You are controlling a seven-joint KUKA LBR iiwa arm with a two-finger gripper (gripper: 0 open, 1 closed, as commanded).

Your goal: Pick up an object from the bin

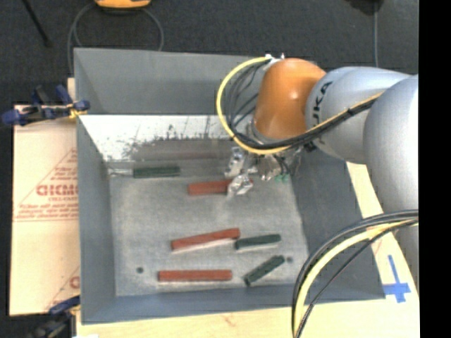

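grey metal bin (pixel 91 210) with a scuffed, speckled bottom; the room floor is dark carpet (pixel 211 13). end effector (pixel 239 174) is at the right end of the short red bar (pixel 206 187); can't tell how wide it is set or whether it grips. left of that bar, slightly above: dark green bar (pixel 156 171). below it: long red bar (pixel 204 240), green stick (pixel 257 241), tilted green stick (pixel 264 270), low red bar (pixel 194 275). arm casing (pixel 352 111) reads "kuka".
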